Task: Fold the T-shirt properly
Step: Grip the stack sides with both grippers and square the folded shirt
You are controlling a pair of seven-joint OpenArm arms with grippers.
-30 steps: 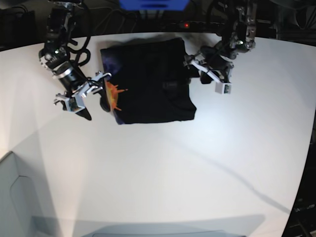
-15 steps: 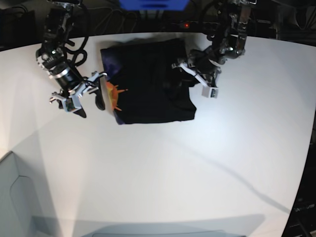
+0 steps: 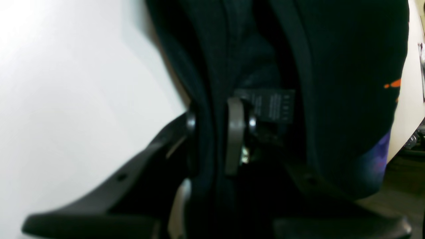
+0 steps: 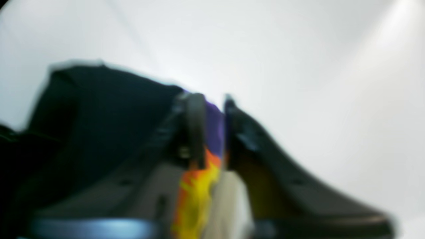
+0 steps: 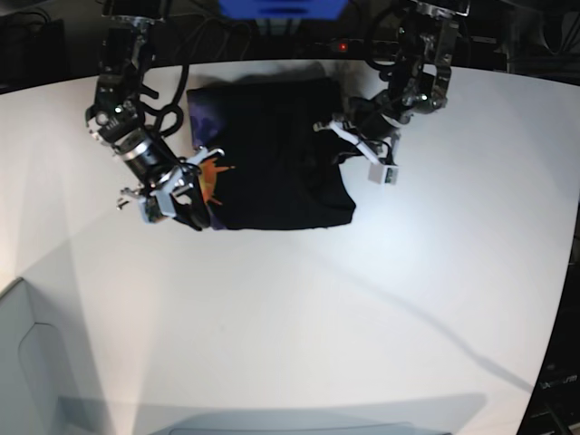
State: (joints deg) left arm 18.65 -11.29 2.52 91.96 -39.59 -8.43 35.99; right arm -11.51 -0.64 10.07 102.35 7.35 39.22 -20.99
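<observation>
A folded black cloth T-shirt (image 5: 272,149) lies near the white surface's (image 5: 362,308) far edge, the left claw (image 3: 212,132) and right claw (image 4: 209,129) each clamped on an opposite side edge.

The right wrist view is heavily blurred. In the left wrist view, the small text on the T-shirt (image 3: 348,66) label (image 3: 269,106) is too dark and small to read.

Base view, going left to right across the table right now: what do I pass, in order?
right gripper pinching the printed edge → T-shirt → left gripper at the opposite edge → bare white table.
</observation>
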